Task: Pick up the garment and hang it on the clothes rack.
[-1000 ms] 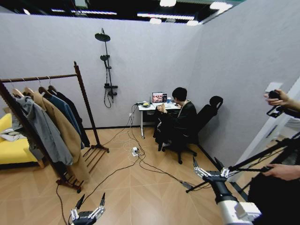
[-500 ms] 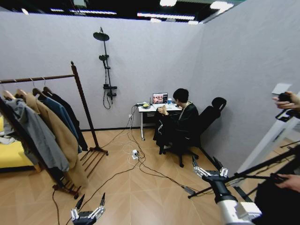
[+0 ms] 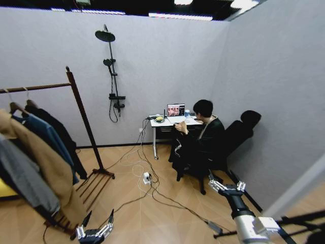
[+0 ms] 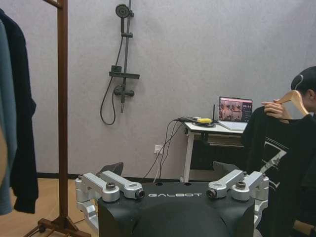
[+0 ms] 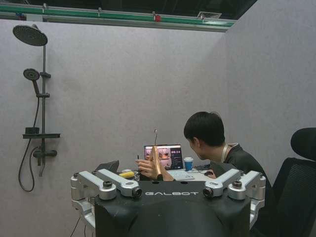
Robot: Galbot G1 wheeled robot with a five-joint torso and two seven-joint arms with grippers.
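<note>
The garment (image 4: 276,163) is across the room from me, a black top on a pale wooden hanger (image 4: 290,98), held up by the hand (image 4: 274,109) of a person seated in an office chair (image 3: 242,133) at a small white desk (image 3: 167,122). It hangs down in front of that person, between them and the desk. From my right wrist view I can see the hanger (image 5: 155,160) edge-on with its hook pointing up, gripped in that same hand, laptop (image 5: 163,154) and a blue cup (image 5: 188,163) just behind it.

My right gripper (image 3: 225,184) is out low on the right, its fingers spread wide with nothing between them, pointing toward the chair and the garment (image 3: 184,147) but well apart from it. My left gripper (image 3: 94,230) sits low at the bottom left over the wooden floor, also spread wide and empty, further off from the garment.

The clothes rack (image 3: 81,117) is on my left, dark reddish-brown with a slanted post and a horizontal rail, already carrying a tan coat (image 3: 43,170), a blue jacket (image 3: 45,133), a grey one (image 3: 23,178) and a dark one. It's near my left gripper and well apart from the garment. A black shower fixture (image 3: 111,71) hangs on the back wall between rack and desk, and cables (image 3: 147,178) trail over the floor
</note>
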